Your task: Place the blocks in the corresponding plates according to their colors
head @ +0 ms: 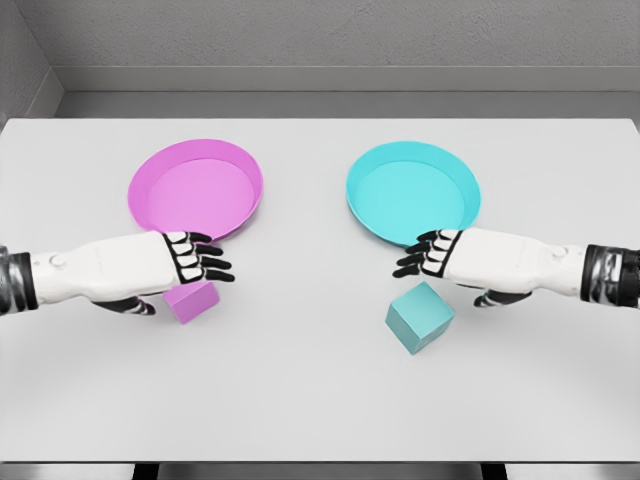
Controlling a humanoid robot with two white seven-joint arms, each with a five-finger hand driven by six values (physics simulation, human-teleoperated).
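White tabletop [320, 400], bare and even, running almost the full width of the view. Pink plate [195, 187] resting on its left half, cyan plate [412, 192] on its right half, well apart. Pink block [192, 301] lying flat just in front of the pink plate. Cyan block [419, 317] in front of the cyan plate, turned at an angle.

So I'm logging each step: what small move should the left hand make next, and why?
Probably lower the left hand onto the pink block and close: its fingers look open, holding nothing, just above the block, which lies on the table outside the pink plate.
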